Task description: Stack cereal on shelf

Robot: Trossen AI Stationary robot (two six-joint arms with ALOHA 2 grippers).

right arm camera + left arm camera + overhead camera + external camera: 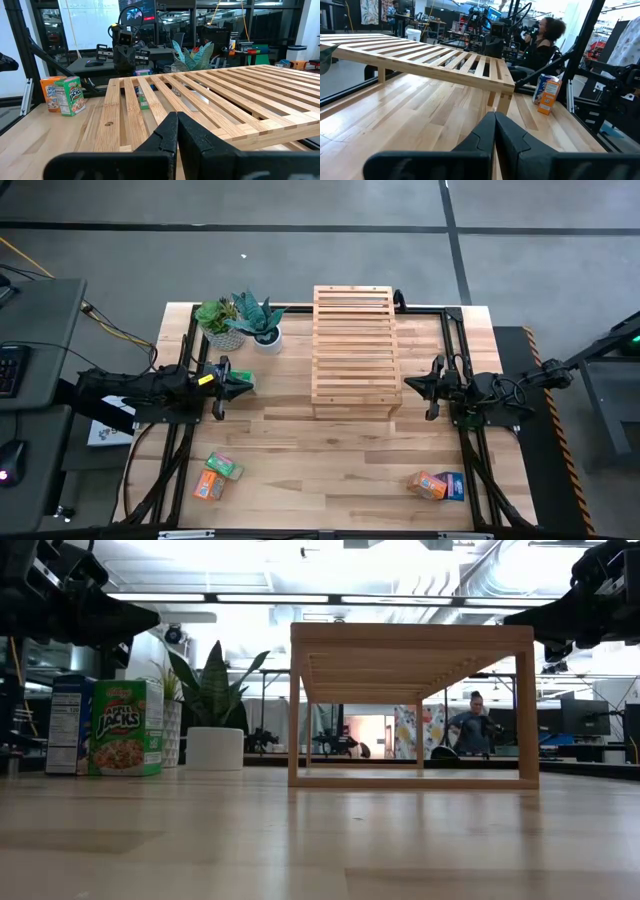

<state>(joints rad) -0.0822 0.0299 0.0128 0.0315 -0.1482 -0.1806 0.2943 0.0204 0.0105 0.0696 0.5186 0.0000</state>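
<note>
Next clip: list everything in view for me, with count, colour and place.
shelf: one, light wood, back centre of table
back-left cereal pair: two, green and blue, upright beside left pincer
front-left cereal pair: two, green and orange, front left
front-right cereal pair: two, orange and blue, front right
potted plants: two, green in white pots, left of shelf
table: one, light wood
people: at least two, room beyond table
left pincer: shut, empty, left of shelf
right pincer: shut, empty, right of shelf
</note>
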